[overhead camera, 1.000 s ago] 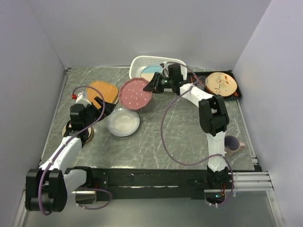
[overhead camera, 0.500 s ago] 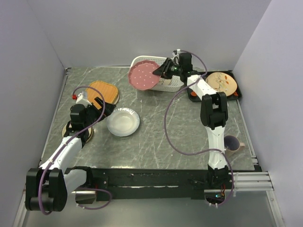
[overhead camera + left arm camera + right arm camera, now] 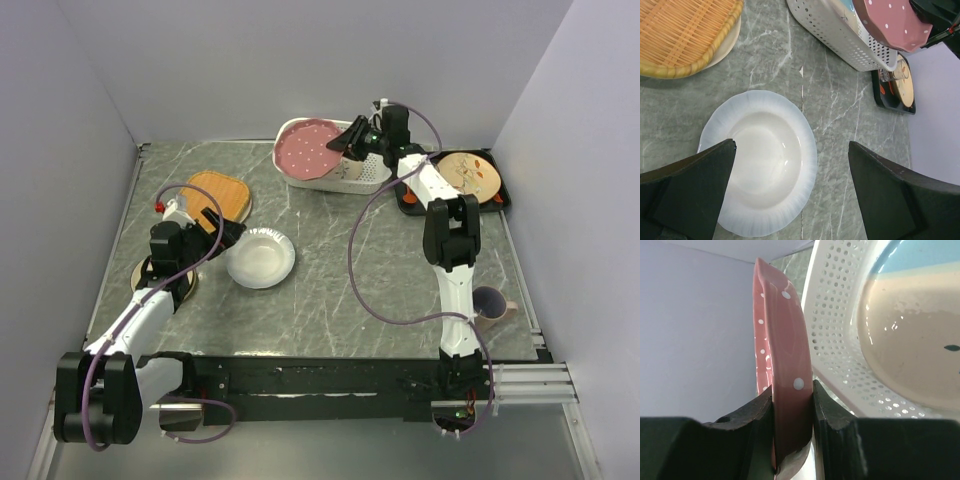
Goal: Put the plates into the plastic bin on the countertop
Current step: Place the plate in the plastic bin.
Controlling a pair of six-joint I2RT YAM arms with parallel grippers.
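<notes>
My right gripper (image 3: 352,142) (image 3: 792,390) is shut on the rim of the speckled pink plate (image 3: 310,150) (image 3: 782,355), which is tilted over the left part of the white plastic bin (image 3: 365,182) (image 3: 835,340). A pale blue-cream plate (image 3: 910,340) lies inside the bin. On the countertop (image 3: 320,290), my left gripper (image 3: 222,230) (image 3: 791,145) hangs open well above the left edge of a white plate (image 3: 260,258) (image 3: 760,165). The orange plate (image 3: 220,192) (image 3: 680,35) lies behind it. A tan plate (image 3: 140,272) shows under the left arm.
A flat black tray (image 3: 503,203) at the back right carries a cream plate with red-orange leaf marks (image 3: 468,175) and a glass (image 3: 428,170). A mug (image 3: 490,300) stands by the right arm's base. Walls close in the back and both sides.
The right arm has lifted the pink plate from left of the bin and swung it back over the bin. The left arm has barely moved.
</notes>
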